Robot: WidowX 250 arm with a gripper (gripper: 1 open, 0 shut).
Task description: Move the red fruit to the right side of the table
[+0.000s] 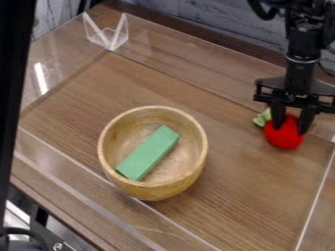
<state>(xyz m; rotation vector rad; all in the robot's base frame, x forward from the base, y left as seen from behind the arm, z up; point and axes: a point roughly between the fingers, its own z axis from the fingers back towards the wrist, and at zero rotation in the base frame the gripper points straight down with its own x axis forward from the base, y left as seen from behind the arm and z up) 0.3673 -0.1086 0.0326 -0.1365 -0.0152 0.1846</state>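
Bench (pixel 105 83) of brown wood-grain, plank lines running diagonally, boxed in by clear acrylic walls (pixel 53 69) catching a bit of glare at the left. Dark post (pixel 16 98) cutting down the left foreground, grey wood-plank wall behind the far edge. Round light wooden bowl (pixel 153 152) sitting front-centre, green rectangular block (pixel 148 153) lying slanted inside it. Small clear folded stand (pixel 106 31) up in the far left corner. Over on the right side: red fruit (pixel 284 133) resting on the wood close to the right wall, green leafy bit poking out to its left. Black gripper (pixel 292 116) pointing straight down right above it, fingers spread to either side of the fruit's top, not pinching it. Hard to say whether the tips touch it.
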